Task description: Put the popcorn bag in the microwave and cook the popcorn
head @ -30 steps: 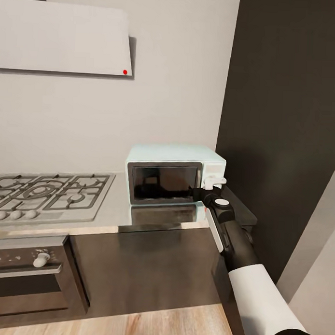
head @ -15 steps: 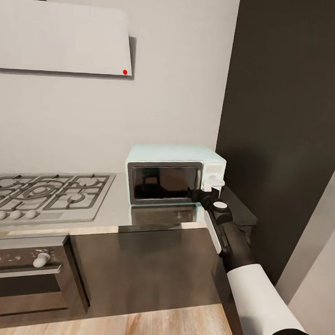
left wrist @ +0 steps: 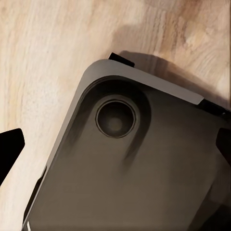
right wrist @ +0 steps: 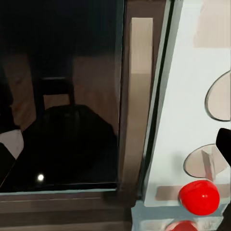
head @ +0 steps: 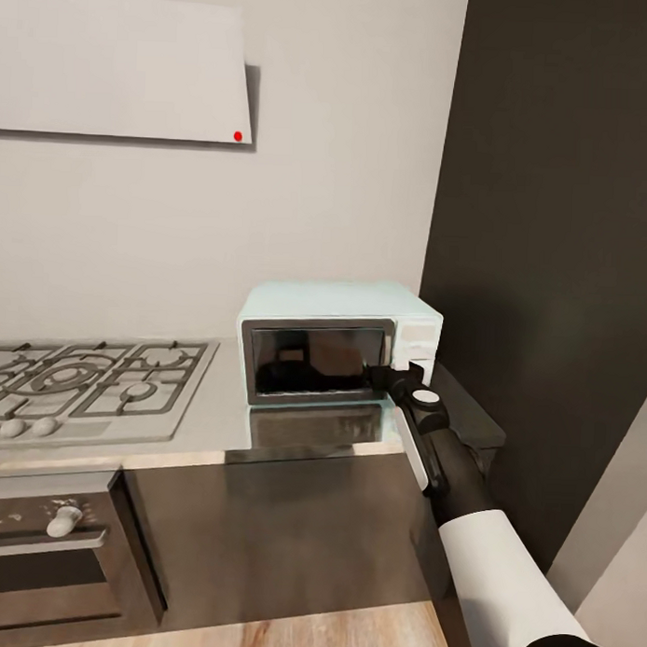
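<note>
The microwave (head: 337,350) serves as the reference landmark; it stands on the tabletop (head: 217,422) against the grey wall, with its door shut.

Left of the microwave: a gas hob (head: 88,381) is set into the tabletop, with a row of knobs along its front edge. Below the hob is a built-in oven (head: 49,556) with one pale knob. Above the hob, a white slanted hood (head: 122,69) carries a red dot at its lower corner nearest the microwave.

At the microwave: the dark glass door reflects the room. In the right wrist view, the door handle strip (right wrist: 139,101) lies between the glass and the pale control panel (right wrist: 192,96), which bears two knobs and a red button (right wrist: 198,197).

Right of the microwave: the right gripper (head: 396,375) is at the lower front corner near the control panel. Its jaws appear spread, one fingertip (right wrist: 9,149) showing at each edge of the wrist view; nothing is pinched. A tall dark cabinet (head: 551,229) stands beyond.

The left gripper (left wrist: 115,144) has jaws spread over a grey robot base panel (left wrist: 134,168) and wood-plank floor (left wrist: 48,48).
</note>
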`<state>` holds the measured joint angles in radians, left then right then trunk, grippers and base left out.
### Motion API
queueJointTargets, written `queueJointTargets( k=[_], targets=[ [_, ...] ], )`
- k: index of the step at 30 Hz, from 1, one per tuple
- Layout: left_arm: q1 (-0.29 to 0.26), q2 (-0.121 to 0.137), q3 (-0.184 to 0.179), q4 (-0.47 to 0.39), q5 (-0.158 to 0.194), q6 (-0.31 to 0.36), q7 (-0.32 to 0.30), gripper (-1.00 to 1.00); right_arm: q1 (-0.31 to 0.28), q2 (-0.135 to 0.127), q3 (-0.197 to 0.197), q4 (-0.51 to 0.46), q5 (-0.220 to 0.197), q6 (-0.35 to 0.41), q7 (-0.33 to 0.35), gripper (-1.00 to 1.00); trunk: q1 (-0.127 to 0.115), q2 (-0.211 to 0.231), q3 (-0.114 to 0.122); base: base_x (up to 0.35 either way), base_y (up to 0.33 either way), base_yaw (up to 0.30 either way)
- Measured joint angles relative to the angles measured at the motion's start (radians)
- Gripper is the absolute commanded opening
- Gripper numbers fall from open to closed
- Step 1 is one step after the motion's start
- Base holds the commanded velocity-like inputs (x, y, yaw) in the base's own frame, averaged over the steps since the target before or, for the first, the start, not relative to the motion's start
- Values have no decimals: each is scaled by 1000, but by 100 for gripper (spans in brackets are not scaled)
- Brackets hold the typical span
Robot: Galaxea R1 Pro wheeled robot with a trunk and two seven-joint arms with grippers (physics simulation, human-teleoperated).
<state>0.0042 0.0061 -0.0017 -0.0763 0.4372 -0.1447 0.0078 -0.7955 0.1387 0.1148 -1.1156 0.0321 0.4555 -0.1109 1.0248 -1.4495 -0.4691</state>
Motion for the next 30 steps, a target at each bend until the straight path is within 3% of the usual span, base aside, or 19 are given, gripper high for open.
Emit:
queueJointTargets(
  k=[15,30],
  targets=[
    [0,0,6,0,3,-1,1,100,0,-4,-31,38,0,-4,0,100,0,0,0,3,0,0],
    [0,0,9,0,7,0,-1,100,0,-4,-32,78,0,-48,1,100,0,0,0,36,0,0]
  ],
)
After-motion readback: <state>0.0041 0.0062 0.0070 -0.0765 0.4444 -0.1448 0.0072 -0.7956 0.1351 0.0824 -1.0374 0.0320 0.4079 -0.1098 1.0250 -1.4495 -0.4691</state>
